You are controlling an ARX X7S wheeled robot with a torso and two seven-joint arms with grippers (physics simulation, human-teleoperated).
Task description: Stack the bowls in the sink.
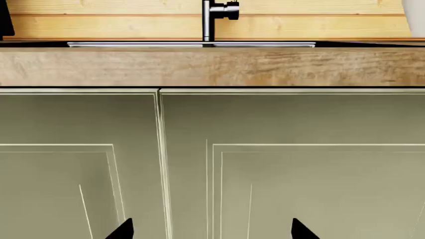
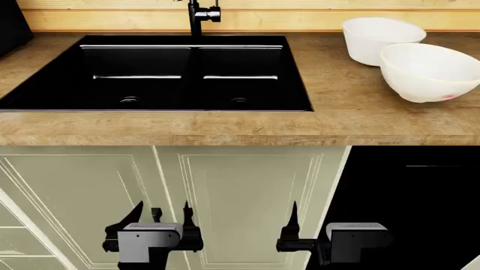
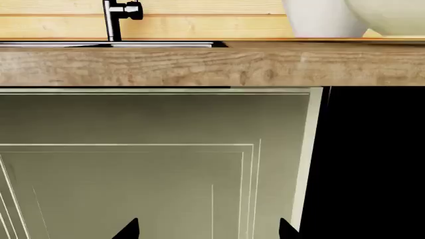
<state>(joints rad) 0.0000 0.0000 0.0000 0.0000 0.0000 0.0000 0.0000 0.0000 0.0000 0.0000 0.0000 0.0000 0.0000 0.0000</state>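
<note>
Head view looks down on a wooden countertop (image 2: 352, 112) with a black double-basin sink (image 2: 45, 95) set into it. Each of the 2 basins shows a round drain, and both basins hold nothing. A black faucet (image 2: 197, 17) rises behind the divider; its top is cut off by the frame edge.

2 white bowls sit on the countertop to the right of the sink, well apart from it. The wider bowl (image 2: 431, 70), with a faint yellow rim and a small pink mark on its side, is nearer the camera and cut off at the right edge. The smaller bowl (image 2: 375, 36) stands just behind it; whether they touch cannot be told.

Below the counter are pale green cabinet doors (image 2: 240, 202), and to their right a black panel (image 2: 408, 191) whose nature is hard to make out.

Both grippers hang low in front of the cabinets, far from the bowls. The left gripper (image 2: 161, 216) has its dark fingers spread apart and holds nothing. The right gripper (image 2: 294, 216) shows only 1 finger clearly from above.

Left wrist view shows only 2 black fingertips (image 1: 123, 230) at the frame edge, wide apart, facing the cabinet doors, with the counter edge and faucet beyond. Right wrist view likewise shows 2 separated fingertips (image 3: 127, 229) with empty space between them, so this gripper is also spread and empty. Only the undersides of the bowls appear there, cropped.
</note>
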